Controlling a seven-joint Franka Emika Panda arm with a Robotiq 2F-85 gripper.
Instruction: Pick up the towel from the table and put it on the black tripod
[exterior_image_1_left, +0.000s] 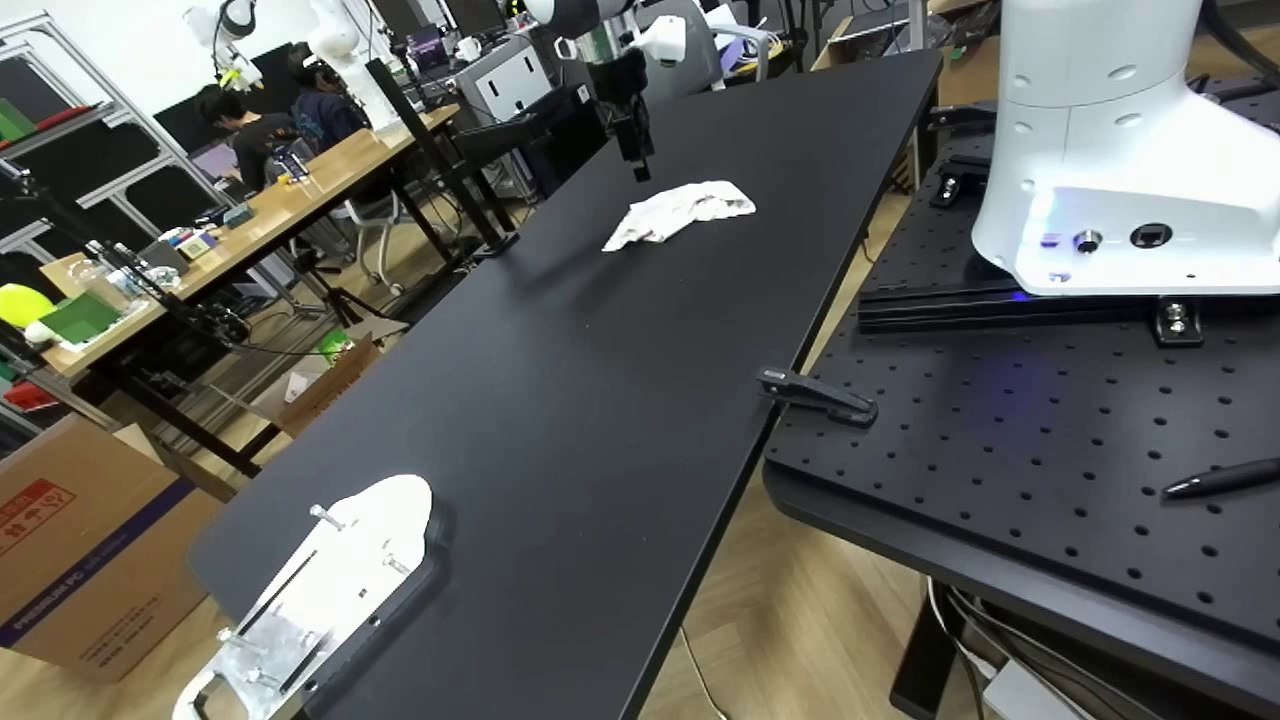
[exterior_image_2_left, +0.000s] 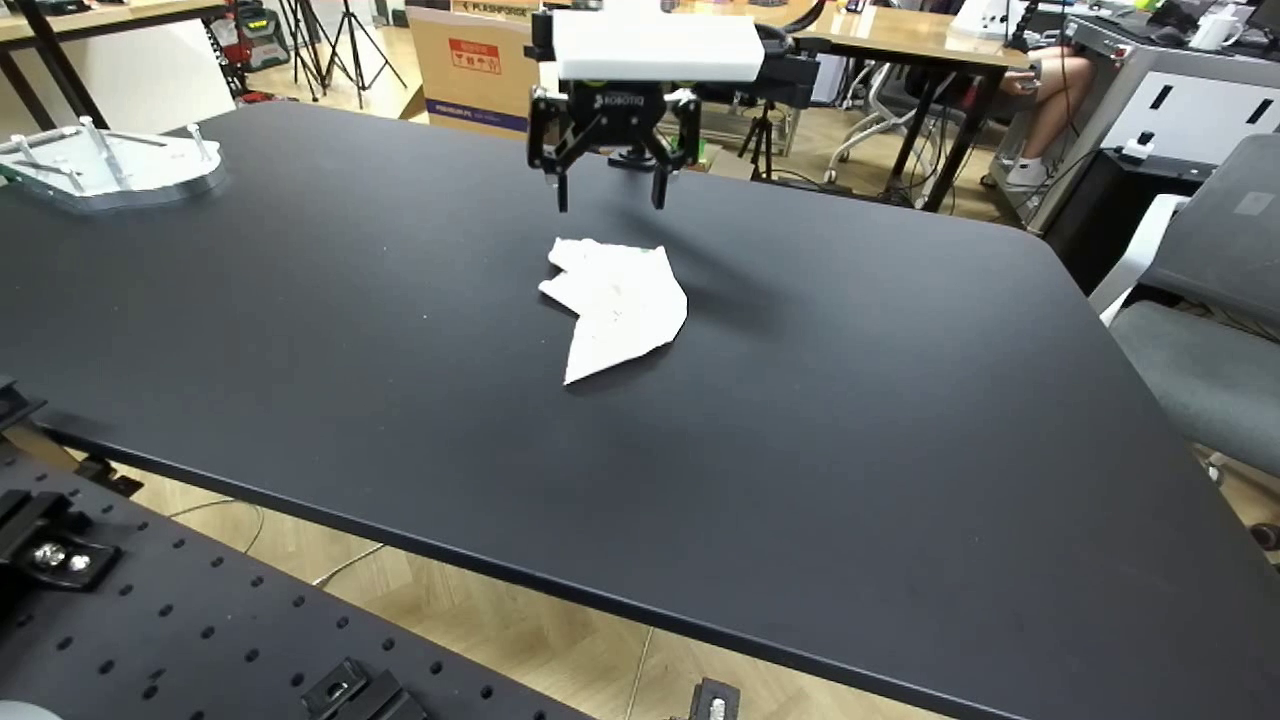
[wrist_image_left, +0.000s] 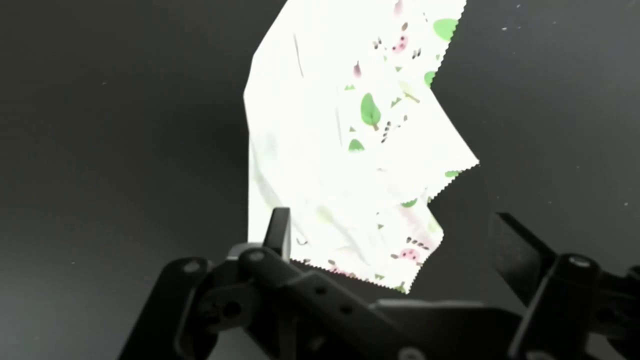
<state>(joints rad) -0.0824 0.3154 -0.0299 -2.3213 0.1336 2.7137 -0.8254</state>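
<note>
The towel is a white cloth with green leaf and pink prints. It lies crumpled on the black table in both exterior views (exterior_image_1_left: 680, 210) (exterior_image_2_left: 625, 300) and fills the upper middle of the wrist view (wrist_image_left: 345, 150). My gripper (exterior_image_1_left: 640, 175) is open and empty, held above the table by the towel's far edge in an exterior view (exterior_image_2_left: 611, 195). In the wrist view the fingers (wrist_image_left: 391, 217) are wide apart, with the towel's lower part between and beyond them. A black stand (exterior_image_1_left: 428, 150) rises at the table's edge; I cannot tell whether it is the tripod.
A white plate with metal posts (exterior_image_1_left: 360, 550) sits at one end of the black table (exterior_image_1_left: 560, 400). A perforated black bench (exterior_image_1_left: 1000, 430) with a white robot base (exterior_image_1_left: 1120, 150) adjoins it. A cardboard box (exterior_image_1_left: 100, 550) and a grey chair (exterior_image_2_left: 1200, 330) stand beside the table.
</note>
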